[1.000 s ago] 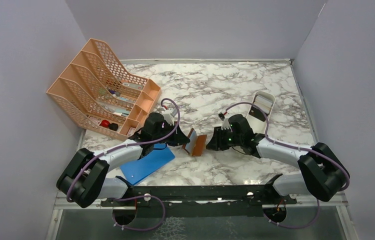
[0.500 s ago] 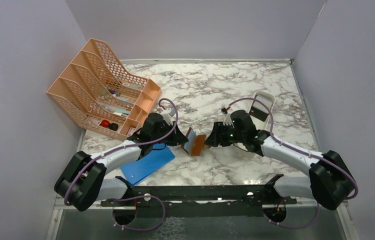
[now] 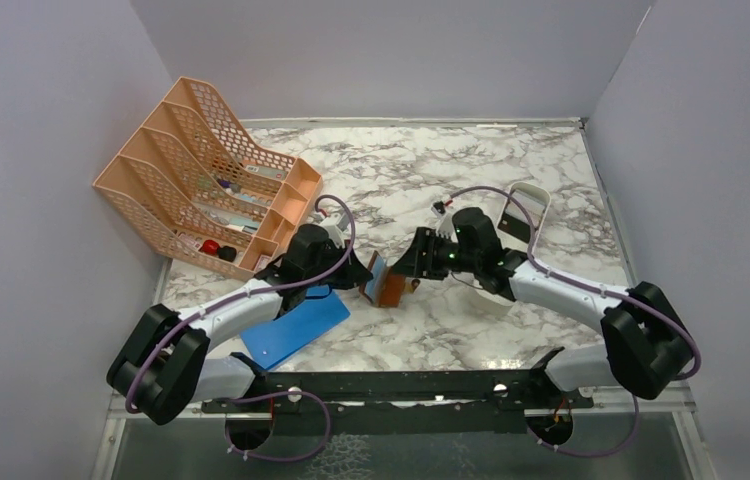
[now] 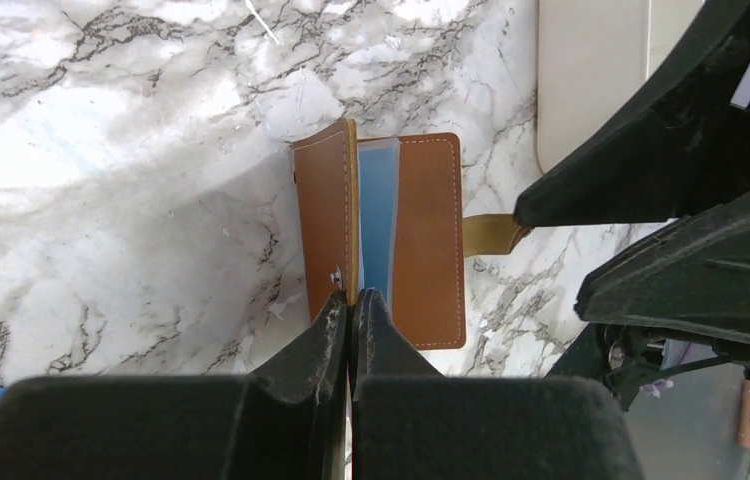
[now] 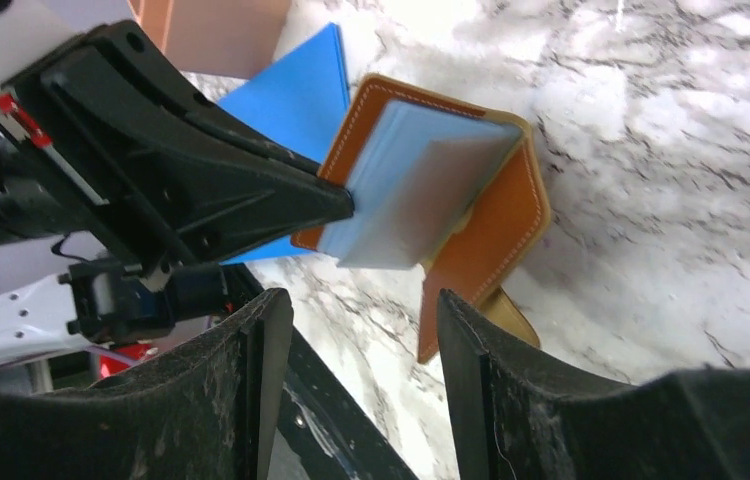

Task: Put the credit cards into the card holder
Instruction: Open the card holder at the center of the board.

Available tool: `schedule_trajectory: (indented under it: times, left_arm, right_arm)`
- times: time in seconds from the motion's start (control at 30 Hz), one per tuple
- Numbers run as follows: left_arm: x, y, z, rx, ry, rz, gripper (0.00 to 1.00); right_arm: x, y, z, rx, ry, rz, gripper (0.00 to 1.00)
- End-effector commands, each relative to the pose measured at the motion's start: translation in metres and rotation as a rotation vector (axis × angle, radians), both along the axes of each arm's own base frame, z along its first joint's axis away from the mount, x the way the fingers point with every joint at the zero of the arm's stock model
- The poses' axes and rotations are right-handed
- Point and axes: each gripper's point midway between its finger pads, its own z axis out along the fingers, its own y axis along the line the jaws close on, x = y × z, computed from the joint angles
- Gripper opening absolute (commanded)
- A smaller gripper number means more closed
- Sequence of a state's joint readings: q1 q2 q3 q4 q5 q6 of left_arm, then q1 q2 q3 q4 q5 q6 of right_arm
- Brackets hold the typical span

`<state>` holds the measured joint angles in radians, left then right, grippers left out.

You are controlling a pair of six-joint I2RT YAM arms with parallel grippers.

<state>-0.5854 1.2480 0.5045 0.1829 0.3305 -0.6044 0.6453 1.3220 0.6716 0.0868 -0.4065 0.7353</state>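
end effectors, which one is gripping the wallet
The left end effector: it is shut on the edge of the brown card holder. The right end effector has its jaws apart and grips nothing.

A white marble-patterned table (image 3: 421,170) with grey-brown veins, seen from above. Plain pale lilac-grey walls close it in on three sides: a back wall (image 3: 381,50) along the far edge, a left wall (image 3: 31,200) and a right wall (image 3: 711,150) along the sides. The light is soft and even, with only faint shadows. An orange mesh rack (image 3: 201,150) stands by the left edge, against the left wall. A black rail (image 3: 401,385) runs along the near edge, above a dark glossy surface (image 3: 401,450).
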Motion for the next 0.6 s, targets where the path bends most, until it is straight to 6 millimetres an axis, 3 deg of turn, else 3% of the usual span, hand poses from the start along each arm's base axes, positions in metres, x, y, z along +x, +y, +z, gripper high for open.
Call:
schedule_trajectory:
  times: [0.0, 0.57]
  left_arm:
    - [0.012, 0.000, 0.015, 0.023, -0.060, 0.022, 0.00]
    - [0.011, -0.004, 0.008, 0.036, -0.044, 0.008, 0.00]
  right_arm:
    - [0.013, 0.028, 0.032, 0.138, -0.021, 0.031, 0.60]
    - [0.032, 0.060, 0.015, 0.212, 0.077, 0.057, 0.60]
